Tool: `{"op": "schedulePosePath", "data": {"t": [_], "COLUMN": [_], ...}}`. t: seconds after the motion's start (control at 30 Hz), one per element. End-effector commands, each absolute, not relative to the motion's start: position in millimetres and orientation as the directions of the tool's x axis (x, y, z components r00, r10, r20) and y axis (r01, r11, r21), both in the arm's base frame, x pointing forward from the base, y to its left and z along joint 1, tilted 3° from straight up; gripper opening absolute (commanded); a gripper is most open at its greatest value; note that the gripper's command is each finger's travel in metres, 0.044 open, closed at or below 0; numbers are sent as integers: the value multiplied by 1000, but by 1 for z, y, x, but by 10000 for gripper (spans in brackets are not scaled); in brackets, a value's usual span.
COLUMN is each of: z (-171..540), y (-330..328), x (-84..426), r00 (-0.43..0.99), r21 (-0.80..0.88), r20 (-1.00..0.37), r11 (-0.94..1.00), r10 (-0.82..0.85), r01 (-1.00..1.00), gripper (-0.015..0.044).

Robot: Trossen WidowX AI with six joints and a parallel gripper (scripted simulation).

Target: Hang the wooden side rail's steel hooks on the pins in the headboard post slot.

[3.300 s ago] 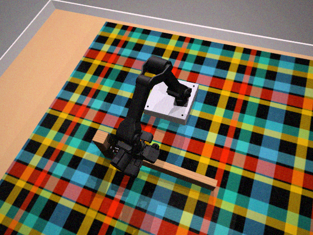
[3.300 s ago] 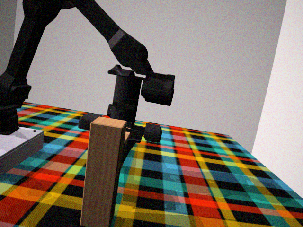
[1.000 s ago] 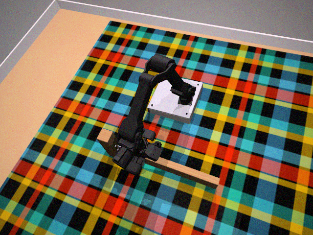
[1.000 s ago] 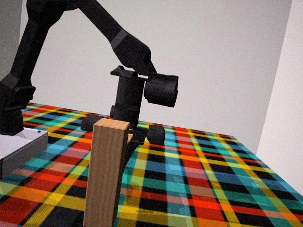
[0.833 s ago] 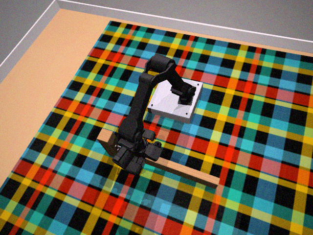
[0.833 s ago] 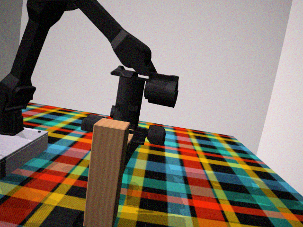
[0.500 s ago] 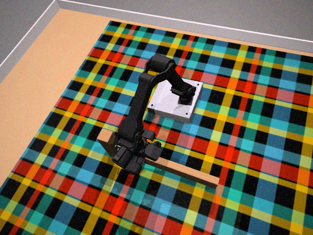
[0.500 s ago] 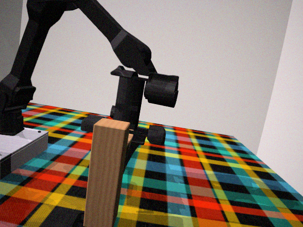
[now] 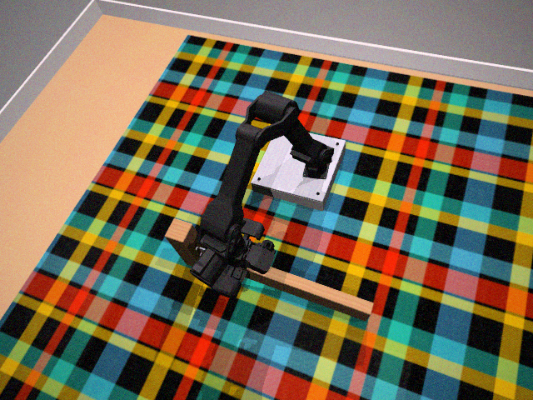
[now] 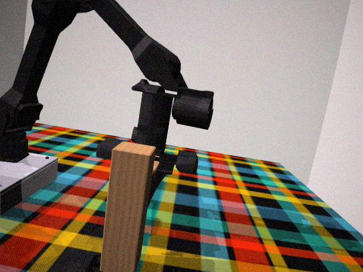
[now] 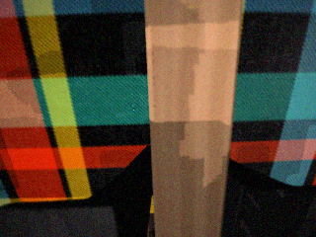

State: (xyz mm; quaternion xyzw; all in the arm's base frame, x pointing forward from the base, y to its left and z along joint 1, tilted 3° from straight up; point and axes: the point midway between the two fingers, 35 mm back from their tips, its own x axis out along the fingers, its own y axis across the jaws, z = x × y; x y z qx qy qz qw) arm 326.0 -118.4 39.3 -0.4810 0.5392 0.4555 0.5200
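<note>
The wooden headboard post (image 9: 179, 230) (image 10: 126, 204) stands upright, left of the gripper in the top view and in front of it in the exterior view. The wooden side rail (image 9: 316, 292) (image 11: 193, 99) runs from under the gripper away from the post, sloping down; its far end appears low at the cloth. My gripper (image 9: 241, 264) (image 10: 164, 164) (image 11: 173, 150) is shut on the rail near its post end, close beside the post. A small steel glint (image 9: 200, 248) shows between post and gripper. The slot, the pins and how the hooks sit on them are hidden.
The white base plate (image 9: 275, 165) (image 10: 38, 168) with the arm's foot lies behind the post and rail in the top view. A plaid cloth (image 9: 430, 344) covers much of the table (image 9: 64, 116). The arm reaches over from the base plate to the rail.
</note>
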Motion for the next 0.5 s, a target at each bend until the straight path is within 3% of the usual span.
{"op": "schedulePosePath", "data": {"t": [0.0,0.47], "z": [41,43], "y": [-121,-122], "x": [326,327], "r00": [9,9], "r21": [-15,-15], "r20": [-999,-999], "r11": [119,119], "r10": [-50,-50], "r01": [-993,-993], "gripper": [0,0]}}
